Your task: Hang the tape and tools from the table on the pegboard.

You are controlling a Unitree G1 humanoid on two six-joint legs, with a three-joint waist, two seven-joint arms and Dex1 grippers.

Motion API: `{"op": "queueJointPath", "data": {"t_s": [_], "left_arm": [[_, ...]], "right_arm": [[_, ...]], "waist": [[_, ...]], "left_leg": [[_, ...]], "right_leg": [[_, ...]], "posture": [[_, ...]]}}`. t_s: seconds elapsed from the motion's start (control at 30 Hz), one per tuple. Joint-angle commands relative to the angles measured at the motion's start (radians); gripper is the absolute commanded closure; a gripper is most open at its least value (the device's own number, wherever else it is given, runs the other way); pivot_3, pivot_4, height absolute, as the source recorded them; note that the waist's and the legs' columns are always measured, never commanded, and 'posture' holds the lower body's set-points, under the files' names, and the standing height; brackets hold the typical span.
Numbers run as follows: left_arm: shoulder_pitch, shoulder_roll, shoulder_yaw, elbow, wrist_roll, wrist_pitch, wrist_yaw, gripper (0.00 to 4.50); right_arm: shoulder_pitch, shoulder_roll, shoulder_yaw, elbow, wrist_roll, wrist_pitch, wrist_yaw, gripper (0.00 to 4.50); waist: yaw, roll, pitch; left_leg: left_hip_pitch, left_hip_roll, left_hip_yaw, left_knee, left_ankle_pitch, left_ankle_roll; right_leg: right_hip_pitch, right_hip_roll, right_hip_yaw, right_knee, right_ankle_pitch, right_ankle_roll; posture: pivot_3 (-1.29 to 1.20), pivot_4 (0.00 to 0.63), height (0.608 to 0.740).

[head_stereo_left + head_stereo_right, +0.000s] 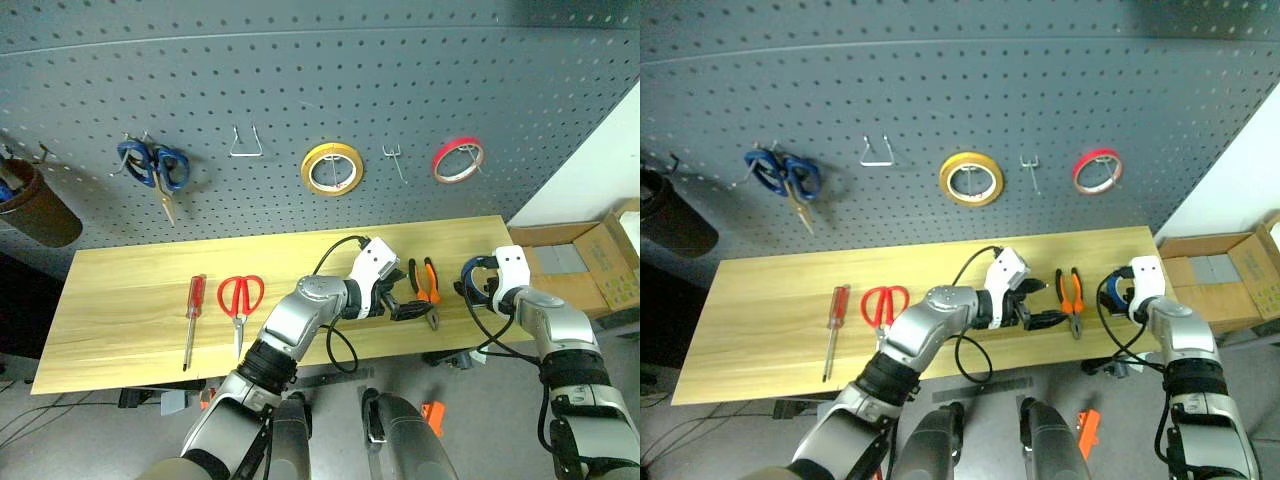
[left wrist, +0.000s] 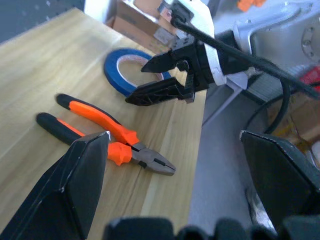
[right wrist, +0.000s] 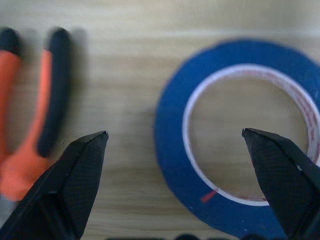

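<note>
On the table [image 1: 130, 310] lie a red-handled screwdriver [image 1: 193, 320], red scissors [image 1: 240, 298], orange-and-black pliers [image 1: 425, 280] and the blue tape [image 3: 175, 155]. The tape sits at the right end about midway between front and back. My right gripper [image 3: 175, 132] hovers open close over the tape, one finger over its hole and the other outside the ring. My left gripper [image 1: 405, 306] reaches across to the right, open and empty, just left of the pliers [image 2: 107, 137]. The pegboard [image 1: 300, 70] rises behind the table.
On the pegboard hang blue-handled scissors [image 1: 155, 168], a yellow ring [image 1: 332, 168] and a red ring [image 1: 458, 160], with bare hooks [image 1: 245, 145] between them. A dark pot [image 1: 35, 205] hangs at far left. Cardboard boxes [image 1: 590, 265] stand beyond the table's right end.
</note>
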Motion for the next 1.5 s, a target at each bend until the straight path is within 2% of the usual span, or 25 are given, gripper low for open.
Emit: {"op": "queueJointPath", "data": {"t_s": [0.03, 0.17, 0.3, 0.33, 0.4, 0.47, 0.73, 1.0, 1.3, 1.5], "left_arm": [[-0.017, -0.024, -0.010, 0.002, 0.005, -0.025, -0.016, 0.03], [-0.007, -0.023, -0.007, -0.015, 0.001, -0.012, -0.015, 0.03], [0.019, -0.019, -0.011, -0.046, 0.003, 0.007, 0.000, 0.03], [0.023, -0.019, -0.010, -0.053, 0.001, 0.014, 0.002, 0.01], [0.027, -0.019, -0.010, -0.059, 0.001, 0.019, 0.002, 0.00], [0.025, -0.018, -0.009, -0.056, 0.004, 0.017, 0.002, 0.00], [-0.004, -0.026, 0.009, -0.025, 0.007, 0.007, 0.013, 0.00], [-0.021, -0.025, 0.018, -0.003, 0.009, -0.010, 0.010, 0.00], [-0.025, -0.020, 0.027, 0.018, 0.015, -0.037, 0.011, 0.00], [-0.033, -0.020, 0.035, 0.040, 0.020, -0.058, 0.004, 0.00]], "right_arm": [[-0.031, -0.020, -0.046, 0.083, 0.022, -0.011, 0.004, 0.00], [-0.057, -0.025, -0.060, 0.174, 0.023, -0.018, 0.017, 0.00], [-0.077, -0.018, -0.079, 0.212, 0.074, 0.015, 0.102, 0.00], [-0.083, -0.015, -0.087, 0.211, 0.093, 0.038, 0.125, 0.19], [-0.097, -0.010, -0.109, 0.211, 0.128, 0.085, 0.151, 0.62], [-0.105, -0.011, -0.112, 0.207, 0.140, 0.105, 0.168, 1.26], [-0.094, -0.013, -0.075, 0.160, 0.133, 0.114, 0.216, 4.06], [-0.090, -0.028, -0.047, 0.167, 0.095, 0.038, 0.198, 4.13], [-0.068, -0.101, 0.102, 0.233, -0.064, -0.191, 0.206, 4.13], [-0.086, -0.127, 0.097, 0.271, -0.074, -0.231, 0.210, 4.13]], "waist": [[-0.001, -0.001, 0.009], [0.000, -0.004, 0.017], [0.000, -0.006, 0.019], [-0.001, -0.007, 0.019], [-0.001, -0.009, 0.022], [-0.001, -0.010, 0.026], [0.000, -0.008, 0.030], [0.000, -0.008, 0.030], [0.000, -0.008, 0.030], [0.005, -0.008, 0.030]], "left_leg": [[-0.001, 0.000, 0.000, 0.000, 0.000, 0.000], [-0.001, 0.002, -0.001, 0.001, 0.000, 0.000], [0.000, 0.002, 0.000, 0.002, 0.000, 0.000], [0.000, 0.002, 0.000, 0.002, 0.000, 0.000], [0.000, 0.002, 0.000, 0.002, 0.000, 0.000], [0.000, 0.002, 0.000, 0.002, 0.000, -0.001], [-0.001, 0.002, -0.001, 0.002, 0.000, -0.001], [0.000, 0.002, -0.001, 0.002, 0.002, -0.003], [0.000, -0.001, -0.001, 0.003, 0.003, -0.006], [-0.003, -0.005, -0.001, 0.009, 0.003, -0.006]], "right_leg": [[-0.001, 0.000, 0.000, 0.000, 0.000, 0.000], [0.000, -0.002, -0.001, 0.000, -0.001, 0.001], [0.000, -0.003, 0.000, 0.000, 0.000, 0.003], [0.000, -0.004, 0.000, 0.000, 0.000, 0.004], [0.000, -0.004, 0.001, 0.000, 0.000, 0.004], [0.000, -0.004, 0.000, 0.001, 0.000, 0.004], [0.000, -0.004, 0.000, 0.000, 0.000, 0.004], [0.000, -0.004, 0.000, 0.000, 0.000, 0.005], [0.000, -0.005, 0.000, 0.000, 0.002, 0.009], [0.000, -0.009, -0.001, 0.000, 0.004, 0.013]], "posture": [[0.15, 0.397, 0.740], [0.16, 0.407, 0.740], [0.17, 0.415, 0.740], [0.17, 0.414, 0.740], [0.17, 0.415, 0.740], [0.18, 0.410, 0.740], [0.17, 0.388, 0.740], [0.17, 0.368, 0.740], [0.15, 0.349, 0.740], [0.14, 0.331, 0.740]]}}
